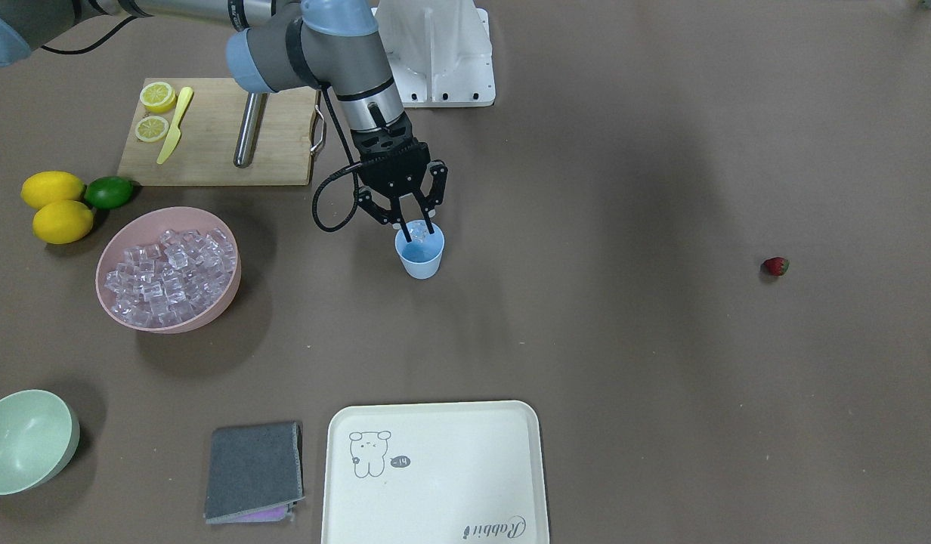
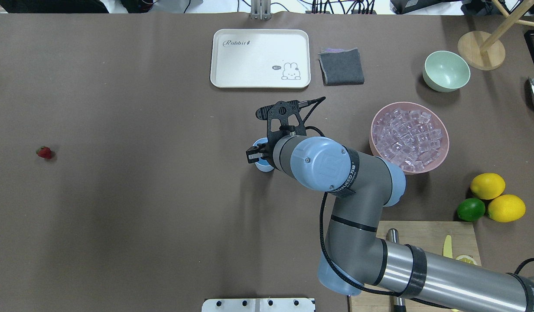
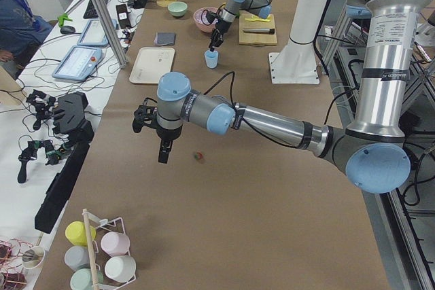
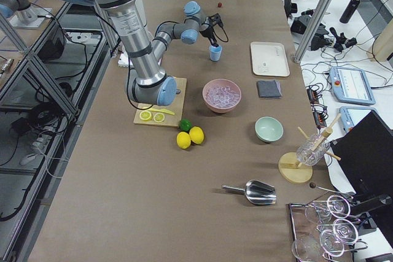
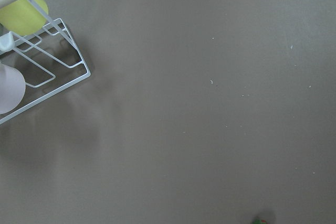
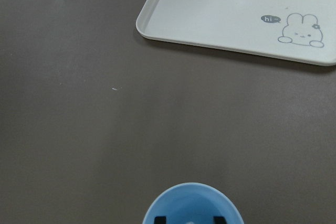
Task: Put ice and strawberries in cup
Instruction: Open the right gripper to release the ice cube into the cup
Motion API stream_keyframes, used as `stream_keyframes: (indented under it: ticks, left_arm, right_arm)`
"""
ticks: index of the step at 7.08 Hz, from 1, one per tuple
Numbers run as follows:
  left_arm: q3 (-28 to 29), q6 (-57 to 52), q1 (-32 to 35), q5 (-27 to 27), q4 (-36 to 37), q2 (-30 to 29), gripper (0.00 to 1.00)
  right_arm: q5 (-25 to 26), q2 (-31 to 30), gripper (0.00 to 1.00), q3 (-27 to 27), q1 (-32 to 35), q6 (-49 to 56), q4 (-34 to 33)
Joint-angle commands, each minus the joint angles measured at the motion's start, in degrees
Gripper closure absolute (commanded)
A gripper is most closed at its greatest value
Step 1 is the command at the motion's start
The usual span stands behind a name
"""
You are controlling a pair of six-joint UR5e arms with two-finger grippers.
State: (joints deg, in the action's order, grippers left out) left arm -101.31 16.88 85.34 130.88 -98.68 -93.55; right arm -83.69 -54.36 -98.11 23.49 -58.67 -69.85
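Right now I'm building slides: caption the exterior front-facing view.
Right gripper reaches into the light blue cup; ice waits in pink bowl, strawberry apart.

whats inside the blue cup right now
The right gripper has two fingertips down in the cup. A pale glassy bit between them looks like one ice cube; whether it is gripped cannot be told. Part of the bottom is hidden behind the fingers.

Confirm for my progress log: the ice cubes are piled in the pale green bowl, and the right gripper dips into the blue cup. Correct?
No. The ice is piled in the pink bowl, not the pale green bowl, as the front-facing view shows. The right gripper does dip into the blue cup.
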Motion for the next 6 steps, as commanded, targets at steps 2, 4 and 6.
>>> stream_keyframes:
  ticks: [2, 4, 6]
  left_arm:
    - [0.1, 0.0, 0.0, -0.1, 0.1, 0.0, 0.02]
    - [0.1, 0.0, 0.0, -0.1, 0.1, -0.1, 0.02]
    - [-0.5, 0.0, 0.0, 0.0, 0.1, -0.1, 0.02]
  right_arm:
    - [-0.2, 0.1, 0.00, -0.9, 0.1, 0.1, 0.2]
    - [-0.2, -0.3, 0.00, -1.6, 0.2, 0.1, 0.2]
    - [-0.6, -2.7, 0.00, -4.4, 1.5, 0.3, 0.2]
